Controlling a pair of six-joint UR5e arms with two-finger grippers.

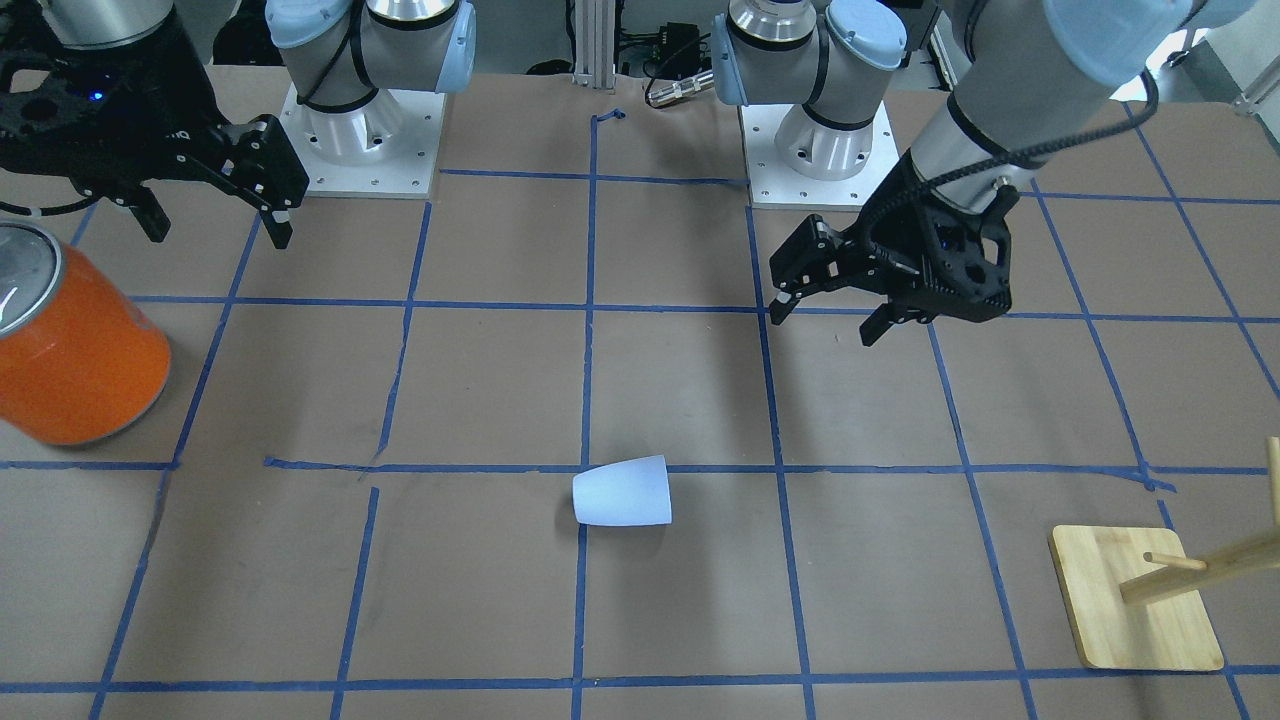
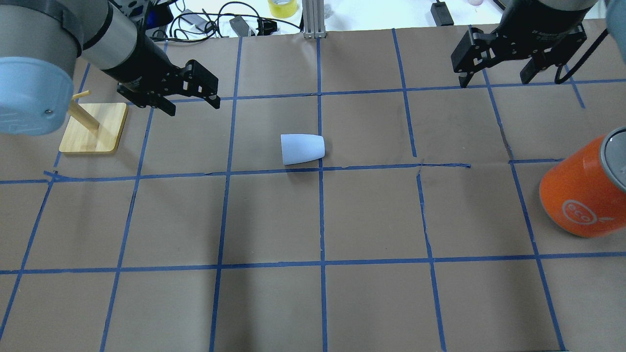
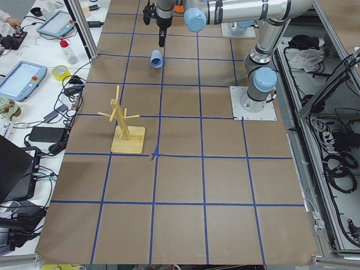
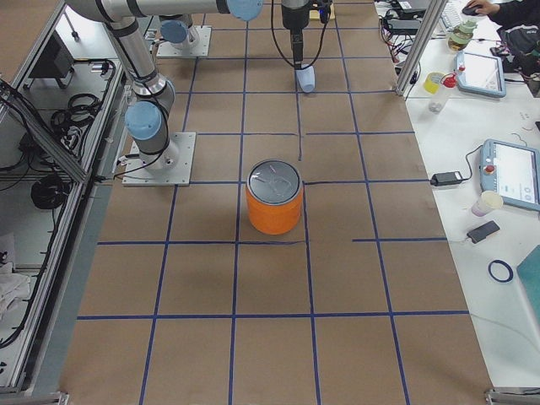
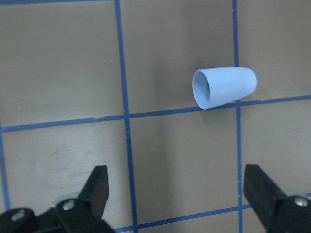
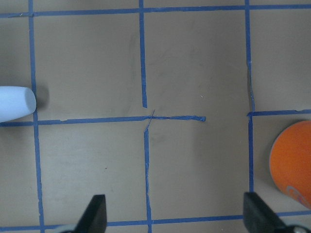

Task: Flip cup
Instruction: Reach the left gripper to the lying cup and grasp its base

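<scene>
The small pale blue-white cup (image 2: 302, 148) lies on its side on the brown table near the middle, its open mouth towards my left arm's side. It also shows in the front view (image 1: 622, 491), the left wrist view (image 5: 224, 87) and at the left edge of the right wrist view (image 6: 14, 103). My left gripper (image 2: 191, 106) is open and empty, hanging above the table to the far left of the cup (image 1: 825, 323) (image 5: 177, 189). My right gripper (image 2: 494, 80) is open and empty, at the far right, well away from the cup (image 1: 220, 235) (image 6: 175, 213).
A large orange can (image 2: 582, 195) with a silver top stands at the right side of the table (image 1: 70, 350). A wooden peg stand (image 2: 93, 128) on a square base (image 1: 1135, 600) stands at the left, just beside my left arm. Blue tape lines grid the table.
</scene>
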